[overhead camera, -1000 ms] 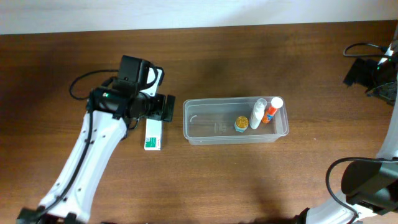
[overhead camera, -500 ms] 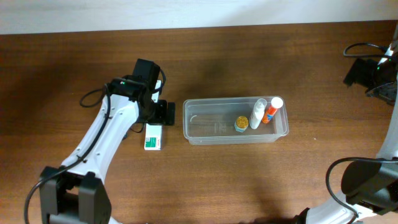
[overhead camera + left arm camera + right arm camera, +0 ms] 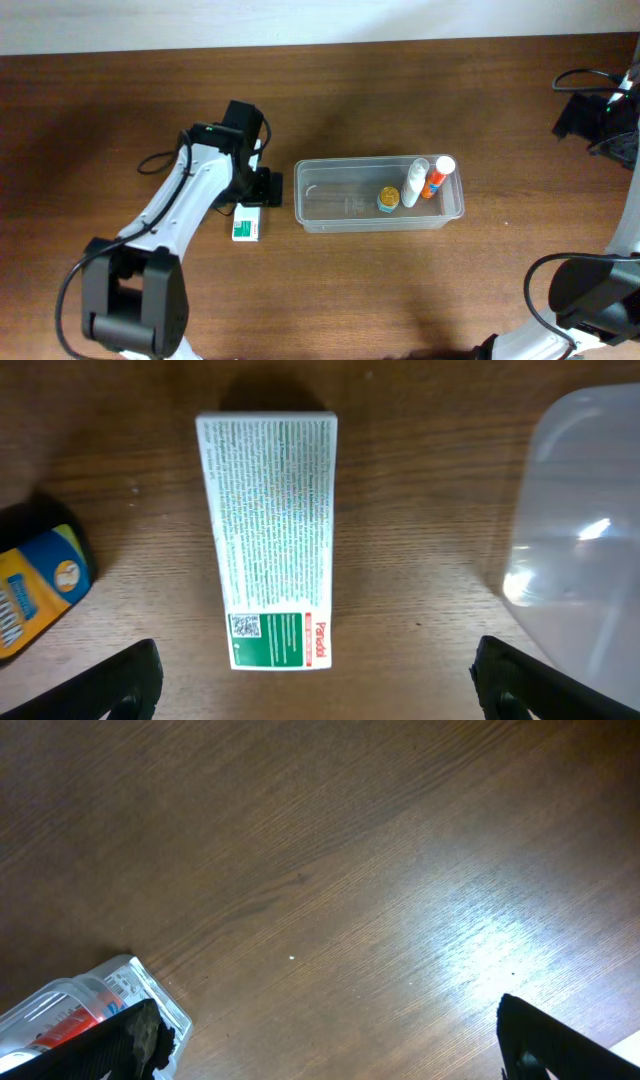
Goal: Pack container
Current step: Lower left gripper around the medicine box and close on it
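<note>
1. Overhead, I see the clear rectangular plastic container (image 3: 330, 205) at mid brown wooden bench (image 3: 400, 290). It already holds a white bottle (image 3: 414, 183), an orange white-capped tube (image 3: 437, 176) and a small yellow-lidded jar (image 3: 388, 199).
2. Left to pack, I judge: the white-and-green cardboard box (image 3: 272, 540), just beside the container's left end.
3. My left gripper (image 3: 318, 685) hovers over that box, jaws wide and empty. My right gripper (image 3: 340, 1050) is also wide and empty, well apart.

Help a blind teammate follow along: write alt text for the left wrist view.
A white rectangular cardboard box with green print lies flat on the brown wooden table, just ahead of the open left gripper. A clear plastic tub shows its rounded corner at right, a blue-and-orange labelled object at left.
</note>
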Available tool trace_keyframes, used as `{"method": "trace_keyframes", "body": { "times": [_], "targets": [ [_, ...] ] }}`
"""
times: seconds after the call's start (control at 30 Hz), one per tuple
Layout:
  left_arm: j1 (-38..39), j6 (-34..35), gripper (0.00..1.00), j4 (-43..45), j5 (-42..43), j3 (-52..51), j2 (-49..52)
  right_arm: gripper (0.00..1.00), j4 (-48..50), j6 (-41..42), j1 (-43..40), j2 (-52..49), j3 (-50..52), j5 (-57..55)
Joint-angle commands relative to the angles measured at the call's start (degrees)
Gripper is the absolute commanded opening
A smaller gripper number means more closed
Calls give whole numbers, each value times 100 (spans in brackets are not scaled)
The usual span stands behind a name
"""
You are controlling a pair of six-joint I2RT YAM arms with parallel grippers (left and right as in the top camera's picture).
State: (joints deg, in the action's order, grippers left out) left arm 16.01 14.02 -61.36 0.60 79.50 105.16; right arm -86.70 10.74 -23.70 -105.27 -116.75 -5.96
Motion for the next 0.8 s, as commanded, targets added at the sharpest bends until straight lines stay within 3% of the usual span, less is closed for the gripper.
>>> {"method": "trace_keyframes", "body": {
  "times": [0.0, 0.77],
  "targets": [
    [-4, 74, 99, -17, -46, 24, 195, 98, 13, 70, -33, -22, 22, 13],
    [-262, -149, 100, 243, -63, -76, 391, 98, 13, 70, -33, -22, 22, 13]
  ]
}}
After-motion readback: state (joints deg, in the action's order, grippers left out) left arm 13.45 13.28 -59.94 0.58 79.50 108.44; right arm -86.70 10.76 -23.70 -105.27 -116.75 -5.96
